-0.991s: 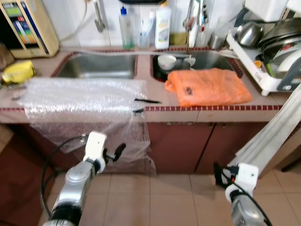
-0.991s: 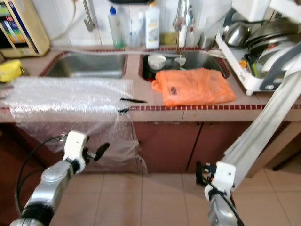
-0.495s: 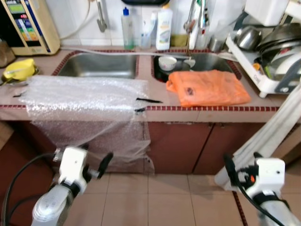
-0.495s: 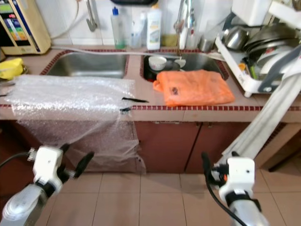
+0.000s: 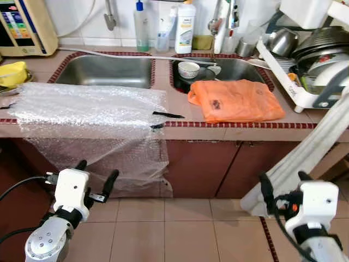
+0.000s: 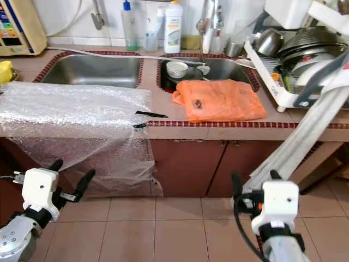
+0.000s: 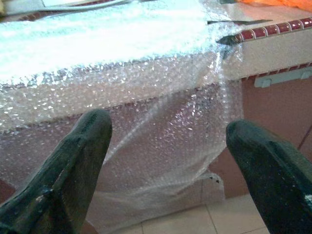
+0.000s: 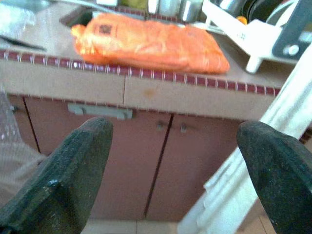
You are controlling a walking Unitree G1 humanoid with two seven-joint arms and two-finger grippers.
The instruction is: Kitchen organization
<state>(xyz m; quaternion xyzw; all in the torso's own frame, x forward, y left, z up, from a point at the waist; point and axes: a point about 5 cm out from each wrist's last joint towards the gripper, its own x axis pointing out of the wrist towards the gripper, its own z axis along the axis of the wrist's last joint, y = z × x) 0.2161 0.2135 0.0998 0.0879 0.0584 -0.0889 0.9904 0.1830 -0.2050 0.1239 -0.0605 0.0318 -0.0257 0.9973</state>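
Hovering Low Before the Kitchen Worktop, Both Grippers Empty

Facing a tiled worktop (image 5: 185, 112) with a double sink (image 5: 103, 71), the robot holds both arms low over the floor tiles in front of the brown cupboard doors (image 6: 185, 166).

The left gripper (image 5: 96, 176) has its two black fingers (image 7: 73, 161) spread wide and holds nothing. It points at a large sheet of bubble wrap (image 5: 92, 114) that lies across the left part of the worktop and drapes down over the edge in front of the cupboard. The gripper sits near the hanging part of the sheet but is apart from it.

The right gripper (image 6: 253, 185) is also spread wide and empty, its fingers (image 8: 68, 170) aimed at the cupboard below an orange plastic bag (image 5: 234, 101). That bag lies flat on the worktop, in front of the right basin and partly over its front rim. A small bowl (image 5: 188, 69) sits in that basin behind the bag.

Thin dark objects (image 5: 168, 115) lie on the worktop at the right edge of the bubble wrap, between it and the bag; what they are cannot be told. Bottles (image 5: 185, 24) stand behind the sink, and a white dish rack (image 5: 289, 82) with pans sits at the far right. A pale cloth strip (image 5: 311, 153) hangs slantwise beside the right gripper.
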